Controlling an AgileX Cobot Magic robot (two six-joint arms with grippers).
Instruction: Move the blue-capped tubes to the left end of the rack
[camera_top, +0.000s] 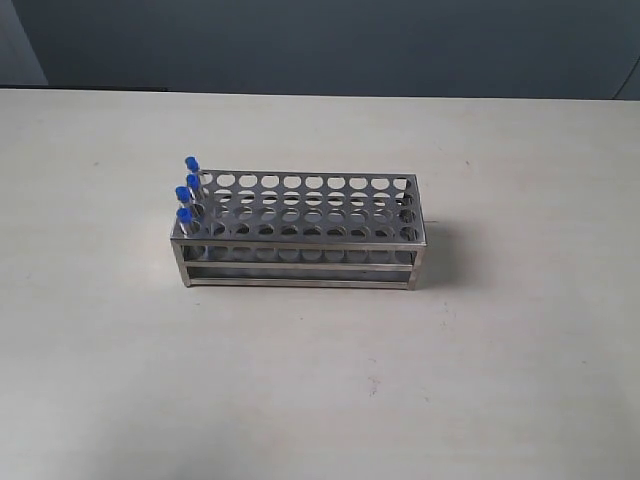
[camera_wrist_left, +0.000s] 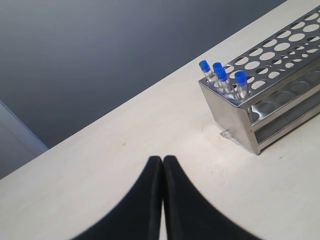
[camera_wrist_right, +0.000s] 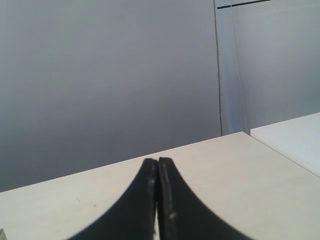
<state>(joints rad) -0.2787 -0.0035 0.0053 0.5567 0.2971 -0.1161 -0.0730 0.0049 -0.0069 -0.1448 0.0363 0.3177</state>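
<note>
Standing upright in the four holes at the left end of the rack (camera_top: 300, 246), the blue-capped tubes (camera_top: 185, 193) fill one column. The rack rests on the pale table (camera_top: 300, 400). The left gripper (camera_wrist_left: 163, 160) and the right gripper (camera_wrist_right: 158, 161) are both clenched on nothing, apart from the rack.

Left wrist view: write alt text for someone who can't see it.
A rectangular stainless-steel test-tube rack stands on a pale table, four blue-capped clear tubes filling its end column. Two black fingers, pressed shut, sit in the foreground.
</note>
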